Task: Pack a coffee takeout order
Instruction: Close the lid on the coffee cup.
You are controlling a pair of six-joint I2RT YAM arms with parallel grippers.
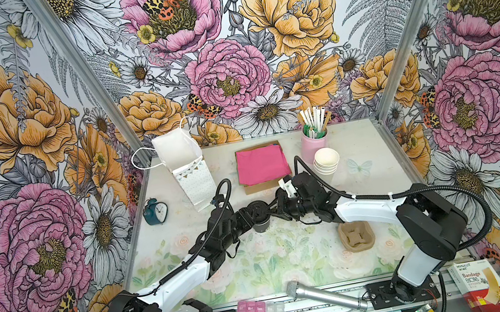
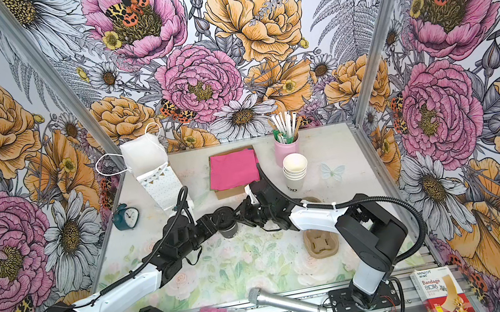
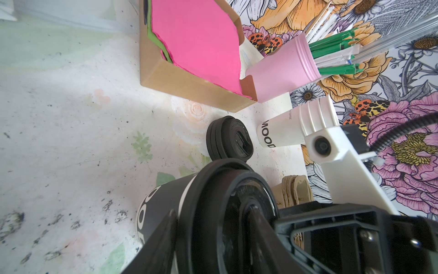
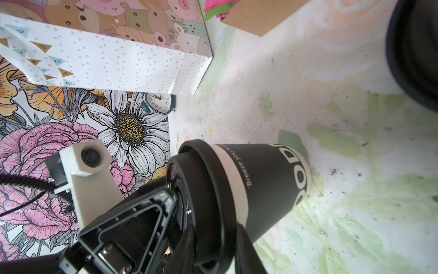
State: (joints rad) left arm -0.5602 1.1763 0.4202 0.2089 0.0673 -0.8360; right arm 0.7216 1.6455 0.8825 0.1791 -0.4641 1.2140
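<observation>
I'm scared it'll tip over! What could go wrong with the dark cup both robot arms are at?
The left gripper and right gripper meet at the round black plastic lid on the dark paper cup; their jaws could bump or pop the lid off.
A sideways push might tip the cup.
The white dotted paper bag stands free, so loading could topple it.

Bare floral table (image 1: 278,263) lies open at front centre and right rear. The left arm (image 1: 186,275) and right arm (image 1: 369,208) meet mid-table over a black-lidded dark paper cup (image 1: 259,221), barring the middle. Along the back stand a white paper gift bag (image 1: 191,174), a brown cardboard tray (image 1: 259,185), a pink tumbler of straws (image 1: 313,147) and stacked white paper cups (image 1: 326,160). A brown moulded-pulp carrier (image 1: 356,235) sits just in front of the right arm.
</observation>
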